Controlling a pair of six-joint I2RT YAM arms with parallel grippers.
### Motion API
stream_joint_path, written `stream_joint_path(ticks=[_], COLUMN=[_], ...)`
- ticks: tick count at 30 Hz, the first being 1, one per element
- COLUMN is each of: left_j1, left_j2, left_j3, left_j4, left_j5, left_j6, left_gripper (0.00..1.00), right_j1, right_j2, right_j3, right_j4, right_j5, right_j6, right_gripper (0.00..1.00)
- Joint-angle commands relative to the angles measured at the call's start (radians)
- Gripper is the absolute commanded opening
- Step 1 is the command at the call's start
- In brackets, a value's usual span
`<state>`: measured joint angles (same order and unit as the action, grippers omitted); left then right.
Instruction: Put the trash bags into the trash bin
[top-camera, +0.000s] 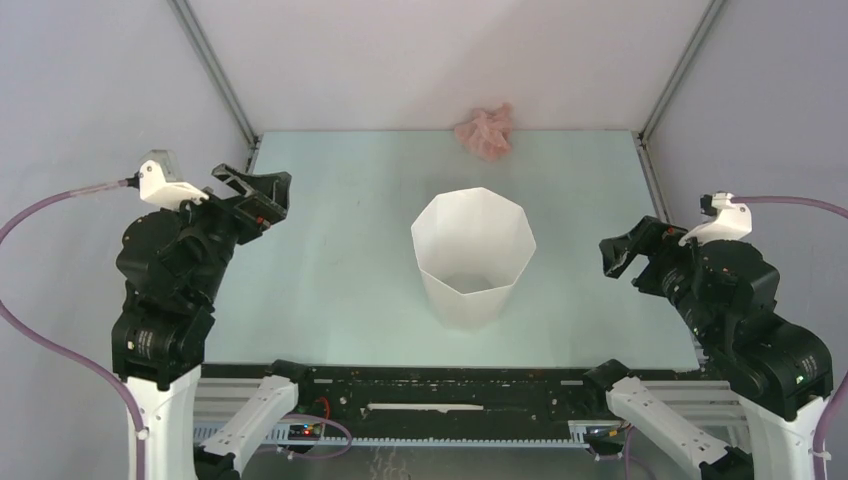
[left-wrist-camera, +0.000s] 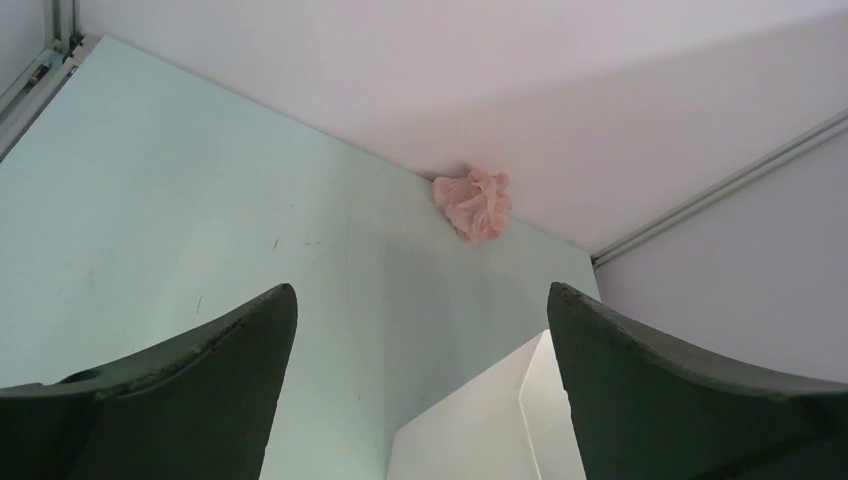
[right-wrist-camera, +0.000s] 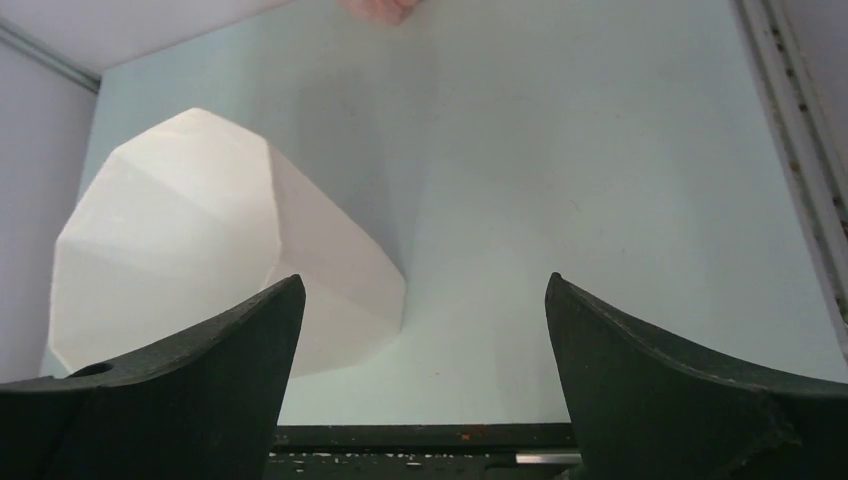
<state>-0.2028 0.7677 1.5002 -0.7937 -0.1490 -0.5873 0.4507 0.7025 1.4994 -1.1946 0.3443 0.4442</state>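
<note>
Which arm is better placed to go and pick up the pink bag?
Right, probably. The crumpled pale-pink plastic film bag lies at the far edge of the pale-green table, slightly right of centre, nearer the open right gripper than the open left gripper.

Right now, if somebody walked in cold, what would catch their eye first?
The white bin stands upright in the middle of the table, looking empty, while the crumpled pink bag sits far off against the back wall. The left gripper and right gripper hang open at either side, holding nothing.
</note>
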Motion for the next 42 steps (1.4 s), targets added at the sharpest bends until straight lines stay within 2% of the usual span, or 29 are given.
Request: stream_joint_path(ticks=[1,10,15,20,22,25,27,29,35,42], left_j1=[0.031,0.05,0.053,0.055,0.055,0.056,0.057,0.057,0.057,0.057], left_j2=[0.02,0.052,0.067,0.071,0.07,0.076,0.083,0.088,0.085,0.079], left_j3=[0.029,0.031,0.034,0.032,0.029,0.034,0.041,0.052,0.06,0.077], left_j4=[-0.039,-0.07,-0.076,-0.079,-0.08,-0.08,-0.08,-0.078,-0.083,-0.108], left_j5=[0.064,0.152,0.184,0.2,0.2,0.207,0.217,0.225,0.236,0.235], left_j6=[-0.016,-0.018,-0.024,-0.015,-0.012,-0.013,-0.015,-0.019,-0.027,-0.021], left_gripper=[1.0,1.0,1.0,1.0,1.0,1.0,1.0,1.0,1.0,1.0], right_j1=[-0.017,-0.029,-0.047,-0.148,-0.219,-0.323,-0.369,-0.392,-0.388,-0.237], right_j2=[-0.013,0.0,0.022,0.037,0.03,-0.007,-0.026,-0.014,0.109,0.289], right_j3=[0.019,-0.025,-0.138,-0.271,-0.339,-0.489,-0.6,-0.686,-0.872,-0.907], right_j4=[-0.058,-0.184,-0.238,-0.246,-0.194,-0.048,0.066,0.161,0.456,0.702], right_j5=[0.086,0.165,0.157,0.1,-0.021,-0.318,-0.51,-0.628,-0.898,-0.922], right_j6=[0.031,0.067,0.154,0.21,0.204,0.207,0.23,0.263,0.432,0.606], right_gripper=[0.99,0.99,1.0,1.0,1.0,1.0,1.0,1.0,1.0,1.0])
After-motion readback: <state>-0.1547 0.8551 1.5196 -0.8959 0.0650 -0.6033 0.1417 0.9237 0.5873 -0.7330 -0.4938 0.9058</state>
